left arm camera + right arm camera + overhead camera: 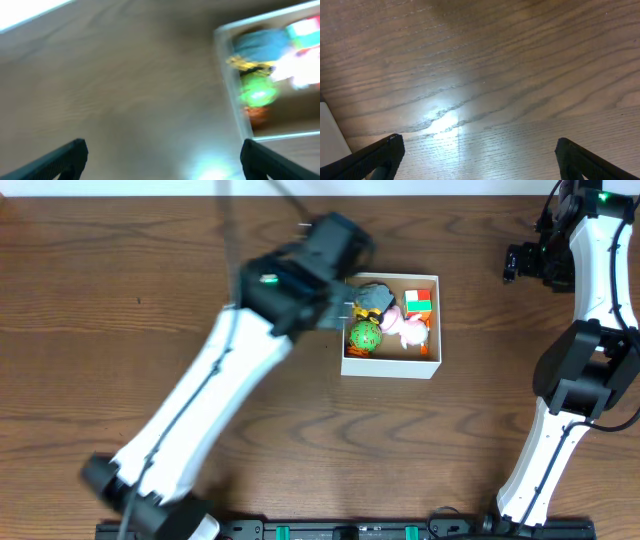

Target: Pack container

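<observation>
The left arm (200, 410) is slanting across the table's (100, 280) left half, its spread left gripper (162, 157) hanging beside the container's (390, 367) left wall and blocking that side. Toys (408, 330) are filling most of the container, leaving only a thin bare strip along its near wall. Open wood is lying between the container and the right arm (560, 410)

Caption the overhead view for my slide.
Blurred left arm at the toy-filled container; right arm off to the side.

Toys (392, 323) lie in the container (390, 367); left claw (347, 308) just beside it
</observation>
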`<state>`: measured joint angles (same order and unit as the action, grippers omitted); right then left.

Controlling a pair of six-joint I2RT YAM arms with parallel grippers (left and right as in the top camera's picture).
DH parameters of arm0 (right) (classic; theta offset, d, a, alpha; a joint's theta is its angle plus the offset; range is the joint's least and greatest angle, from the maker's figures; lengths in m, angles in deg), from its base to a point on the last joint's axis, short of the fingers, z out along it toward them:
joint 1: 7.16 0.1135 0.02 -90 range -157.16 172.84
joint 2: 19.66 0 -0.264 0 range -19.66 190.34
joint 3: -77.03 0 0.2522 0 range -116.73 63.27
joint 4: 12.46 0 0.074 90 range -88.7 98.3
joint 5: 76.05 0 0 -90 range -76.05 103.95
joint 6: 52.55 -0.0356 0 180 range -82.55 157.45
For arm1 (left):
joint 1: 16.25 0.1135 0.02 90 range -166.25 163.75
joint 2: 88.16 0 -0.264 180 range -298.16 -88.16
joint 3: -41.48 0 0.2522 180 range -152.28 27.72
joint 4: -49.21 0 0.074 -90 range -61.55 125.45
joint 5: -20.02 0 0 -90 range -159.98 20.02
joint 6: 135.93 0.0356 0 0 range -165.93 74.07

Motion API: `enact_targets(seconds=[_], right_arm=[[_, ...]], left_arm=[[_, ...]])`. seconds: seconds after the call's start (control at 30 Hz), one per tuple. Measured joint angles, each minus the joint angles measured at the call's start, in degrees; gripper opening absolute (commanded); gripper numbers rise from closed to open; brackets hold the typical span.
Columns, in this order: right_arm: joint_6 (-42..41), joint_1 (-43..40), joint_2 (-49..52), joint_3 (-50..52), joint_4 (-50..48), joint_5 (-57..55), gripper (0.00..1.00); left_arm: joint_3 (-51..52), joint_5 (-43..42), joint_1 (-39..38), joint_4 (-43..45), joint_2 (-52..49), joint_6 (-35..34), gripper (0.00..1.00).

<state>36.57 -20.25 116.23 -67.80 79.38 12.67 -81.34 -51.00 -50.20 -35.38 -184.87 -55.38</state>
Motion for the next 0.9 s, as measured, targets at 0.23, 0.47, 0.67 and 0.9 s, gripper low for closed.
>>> enact_targets(seconds=[0.23,0.47,0.67,0.9], right_arm=[[0.0,0.0,0.0,0.0,0.02,0.0,0.99],[0.0,0.0,0.0,0.0,0.0,0.0,0.99],[0.0,0.0,0.0,0.0,0.0,0.0,0.99],[0.0,0.0,0.0,0.0,0.02,0.0,0.99]], left_arm=[[1.42,3.02,9.55,-9.16,6.56,-6.47,0.98],[13.9,2.71,13.99,-5.73,18.86,-9.97,0.98],[32.63,-2.84,14.03,6.03,36.94,-10.45,0.98],[53.05,-10.64,14.03,18.97,60.17,-12.11,0.98]])
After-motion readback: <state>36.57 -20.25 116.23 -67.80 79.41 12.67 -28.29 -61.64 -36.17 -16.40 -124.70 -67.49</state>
